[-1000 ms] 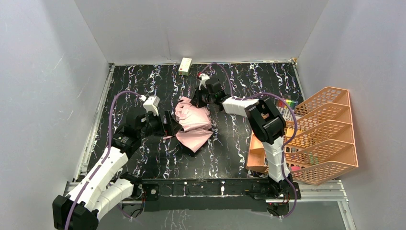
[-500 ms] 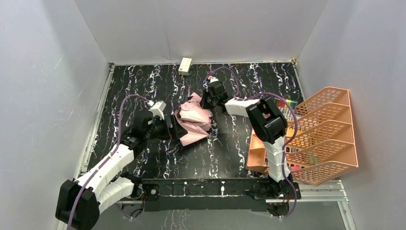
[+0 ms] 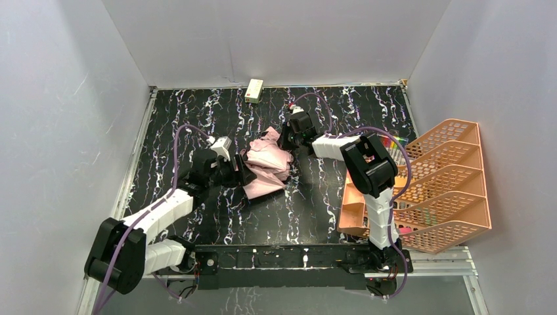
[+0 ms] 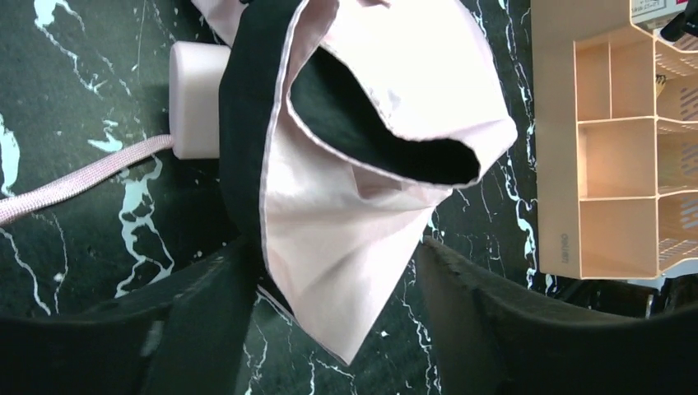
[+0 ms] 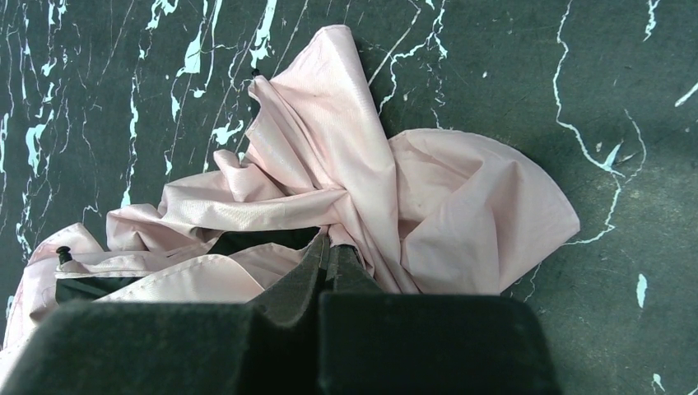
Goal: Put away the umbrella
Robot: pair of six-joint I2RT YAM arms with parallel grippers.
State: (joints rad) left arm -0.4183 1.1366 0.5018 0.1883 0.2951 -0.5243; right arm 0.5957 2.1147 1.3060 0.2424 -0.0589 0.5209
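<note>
The umbrella [image 3: 266,164] lies crumpled mid-table, pale pink outside and black inside. In the left wrist view its pink handle [image 4: 197,99] and strap [image 4: 74,185] lie at the upper left. My left gripper [image 3: 240,172] is open at the umbrella's left side. A pointed flap of fabric [image 4: 346,271] hangs between its two fingers [image 4: 206,317], and nothing is pinched. My right gripper [image 3: 286,139] is at the umbrella's far right edge. It [image 5: 331,247] is shut, with a fold of the pink fabric [image 5: 461,214] caught at its tips.
An orange mesh organiser rack [image 3: 433,190] stands at the right edge of the table and shows in the left wrist view [image 4: 609,164]. A small cream box [image 3: 253,90] lies at the back wall. Grey walls enclose three sides.
My left gripper has moved down beside the umbrella. The umbrella has bunched into a smaller pile. My right gripper has shifted slightly right while holding the fabric.
</note>
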